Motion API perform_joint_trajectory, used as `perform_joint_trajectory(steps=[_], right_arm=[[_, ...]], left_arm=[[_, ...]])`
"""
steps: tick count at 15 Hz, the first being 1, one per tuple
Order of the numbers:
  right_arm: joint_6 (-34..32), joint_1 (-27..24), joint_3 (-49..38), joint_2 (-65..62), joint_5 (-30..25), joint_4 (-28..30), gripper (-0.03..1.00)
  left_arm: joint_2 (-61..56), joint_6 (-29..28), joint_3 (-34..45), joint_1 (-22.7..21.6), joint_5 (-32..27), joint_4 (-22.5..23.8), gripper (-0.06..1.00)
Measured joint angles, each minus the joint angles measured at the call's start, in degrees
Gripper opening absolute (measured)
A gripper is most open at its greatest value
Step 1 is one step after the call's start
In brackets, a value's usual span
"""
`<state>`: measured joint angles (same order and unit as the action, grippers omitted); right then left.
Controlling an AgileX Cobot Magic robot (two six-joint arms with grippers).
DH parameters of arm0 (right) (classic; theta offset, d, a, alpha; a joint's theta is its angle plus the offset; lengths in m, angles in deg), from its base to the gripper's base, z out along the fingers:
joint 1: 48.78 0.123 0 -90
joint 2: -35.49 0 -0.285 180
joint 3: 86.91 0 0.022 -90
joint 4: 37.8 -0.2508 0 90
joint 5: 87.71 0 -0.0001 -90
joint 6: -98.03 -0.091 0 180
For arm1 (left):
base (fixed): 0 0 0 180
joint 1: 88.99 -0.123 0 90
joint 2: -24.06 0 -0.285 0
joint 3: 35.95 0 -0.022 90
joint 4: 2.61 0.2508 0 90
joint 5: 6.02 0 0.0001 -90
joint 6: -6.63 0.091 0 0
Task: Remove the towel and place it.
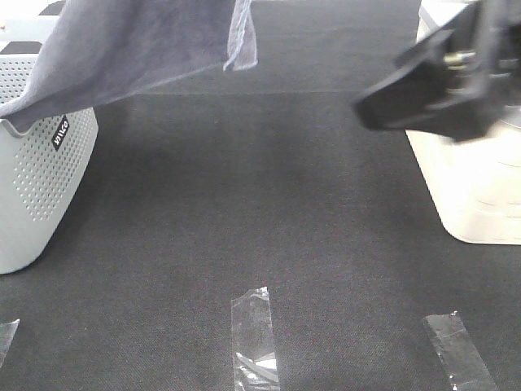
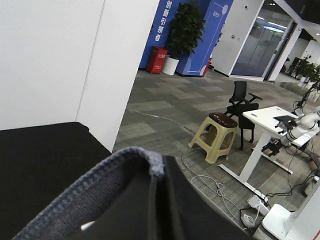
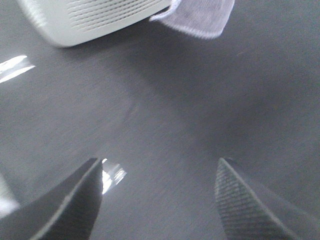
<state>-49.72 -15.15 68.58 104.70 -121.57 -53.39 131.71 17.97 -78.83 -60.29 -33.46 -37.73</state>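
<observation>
The greyish-purple towel [image 1: 138, 41] hangs lifted at the top left of the exterior view. Its lower edge drapes over the rim of the grey perforated basket [image 1: 37, 179]. My left gripper [image 2: 157, 205] is shut on a hemmed fold of the towel [image 2: 95, 190]; it is out of frame in the exterior view. My right gripper [image 3: 160, 185] is open and empty, hovering above the black table. A towel corner [image 3: 197, 17] and the grey basket [image 3: 95, 17] lie beyond it. My right arm [image 1: 448, 81] shows at the upper right.
A white basket [image 1: 476, 187] stands at the right edge, partly behind the right arm. Clear tape strips [image 1: 254, 338] [image 1: 457, 350] lie on the black table cloth [image 1: 260, 204] near the front. The left wrist view looks out at an office floor with a stool [image 2: 217, 135].
</observation>
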Motion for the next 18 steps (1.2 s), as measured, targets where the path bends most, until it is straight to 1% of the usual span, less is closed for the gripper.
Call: perform_joint_trajectory(steps=[2, 3, 5, 6, 7, 11, 13, 15, 18], right_arm=[[-8.1, 2.1, 0.0, 1.0, 6.8, 5.7, 0.61], [-13.1, 2.2, 0.0, 1.5, 11.6, 8.5, 0.60], [-15.6, 2.2, 0.0, 2.1, 15.9, 9.1, 0.59], [-16.3, 2.2, 0.0, 2.9, 18.4, 9.1, 0.59], [-16.3, 2.3, 0.1, 3.9, 19.5, 9.1, 0.59], [-16.6, 2.5, 0.2, 10.2, 21.9, 7.2, 0.59], [-16.1, 5.4, 0.2, 11.6, 23.4, 7.7, 0.59], [-15.0, 9.3, 0.3, 12.9, 27.2, 8.3, 0.59], [-14.2, 9.6, 0.3, 17.2, 32.8, 8.7, 0.59]], left_arm=[[0.9, 0.0, 0.0, 1.8, 2.4, 0.0, 0.00], [1.4, -0.1, 0.0, 2.6, 3.2, 0.0, 0.00], [2.2, -0.8, 0.0, 3.6, 3.8, -0.1, 0.00], [2.7, -0.9, 0.0, 4.0, 4.9, 0.0, 0.00], [2.8, -0.9, 0.0, 4.1, 5.2, 0.0, 0.00], [2.8, -0.9, 0.0, 4.5, 6.5, 0.4, 0.00], [2.8, -0.9, 0.0, 4.5, 6.6, 1.5, 0.00], [2.8, -0.9, 0.0, 4.5, 6.6, 1.5, 0.00], [2.8, -0.9, 0.0, 4.5, 6.5, 1.5, 0.00]])
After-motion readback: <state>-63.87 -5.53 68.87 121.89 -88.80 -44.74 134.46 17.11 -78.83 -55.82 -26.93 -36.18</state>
